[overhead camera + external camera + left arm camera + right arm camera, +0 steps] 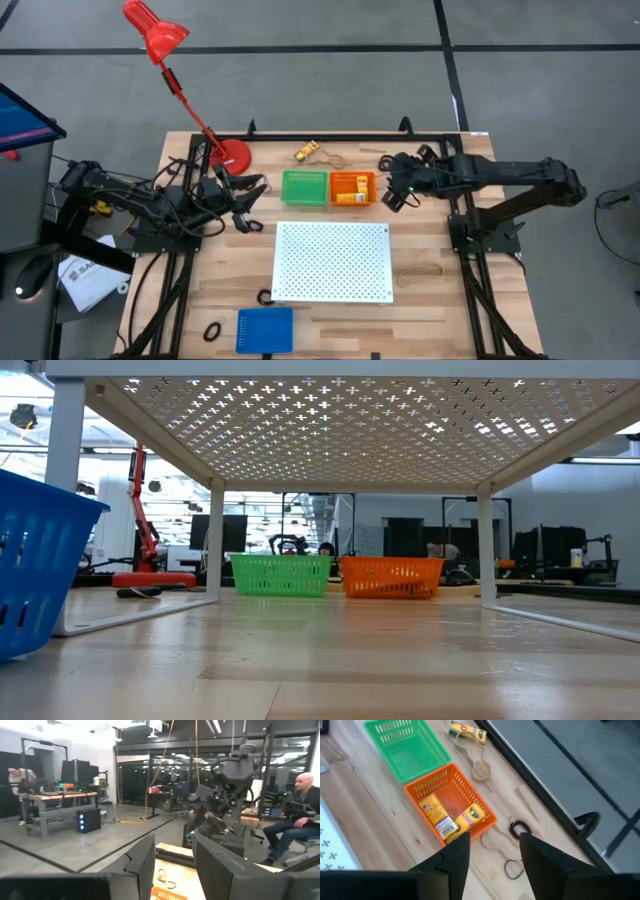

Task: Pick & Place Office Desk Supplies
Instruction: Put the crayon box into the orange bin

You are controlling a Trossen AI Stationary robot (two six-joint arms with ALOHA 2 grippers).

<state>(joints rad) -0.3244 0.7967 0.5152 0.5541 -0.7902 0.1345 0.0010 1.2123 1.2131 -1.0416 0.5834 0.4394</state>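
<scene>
**A:** Office desk supplies: where are they lying?

**B:** Two yellow-orange crayon boxes (447, 817) are lying inside the orange basket (352, 188), which is sitting against the green basket (304, 188) near the far edge of the desk (180, 300). A third crayon box (305, 152) is lying loose behind the baskets, touching a tan rubber band (479, 764). More tan bands and small black loops (518, 826) are resting on the wood just beside the orange basket.

**A:** What is the right hand doing?

**B:** The right hand (492, 852) is hovering just beside the orange basket, on the side away from the green one, above those loose bands. Its fingers are standing apart and are holding nothing.

**A:** And the left hand?

**B:** The left hand (172, 865) is waiting near the lamp's base, its fingers parted and empty.

**A:** What else is crowding the desk?

**B:** A red desk lamp (160, 40) is leaning from its round base at the far left. A white perforated board (333, 262) is standing on legs across the middle, like a low shelf. A blue basket (265, 330) is sitting at the near edge, with black loops (212, 329) beside it. Another tan band (420, 272) is lying to the right of the board. People are sitting in the room beyond.
</scene>
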